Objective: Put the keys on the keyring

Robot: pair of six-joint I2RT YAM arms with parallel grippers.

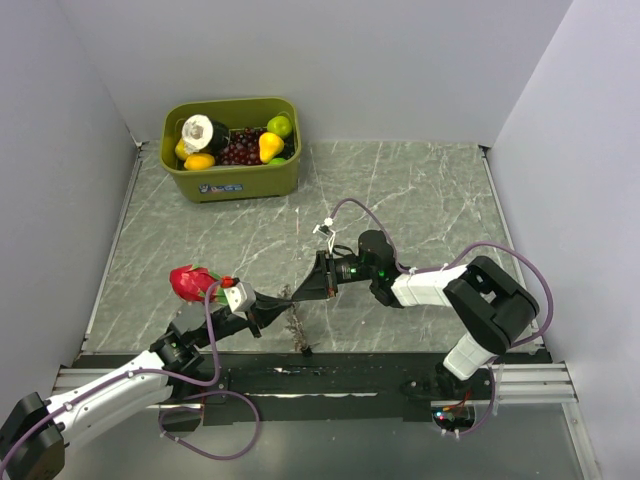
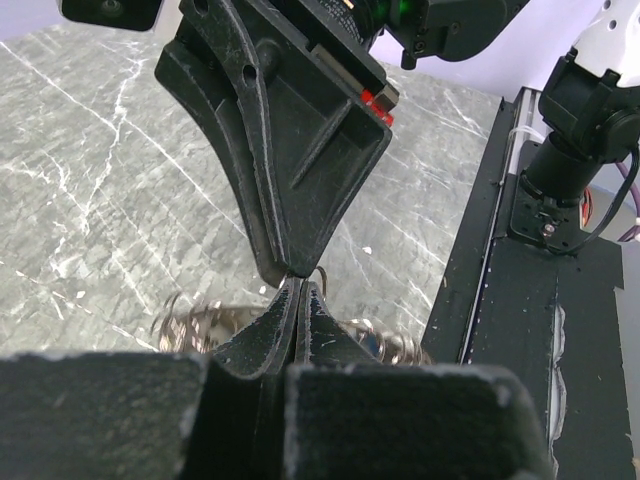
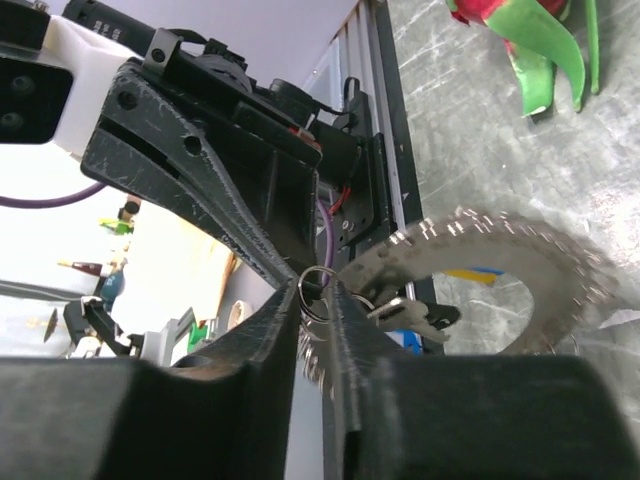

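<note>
My two grippers meet tip to tip above the table's near middle. My right gripper (image 1: 298, 292) (image 3: 318, 292) is slightly open, closing on a small round metal ring (image 3: 319, 291). From that ring hang the blurred grey keyring chain (image 3: 500, 250) and the keys (image 3: 425, 314), one with a black head and others showing blue and yellow. My left gripper (image 1: 282, 299) (image 2: 298, 285) is shut, its tips touching that ring's wire (image 2: 323, 274) just under the right fingers (image 2: 285, 200). Whether it pinches the ring is hidden. In the top view the chain and keys (image 1: 297, 330) dangle below the tips.
A red dragon fruit (image 1: 190, 282) lies just left of the left wrist. A green bin (image 1: 250, 182) of toy fruit stands at the back left. A black strip (image 1: 330, 378) and metal rail run along the near edge.
</note>
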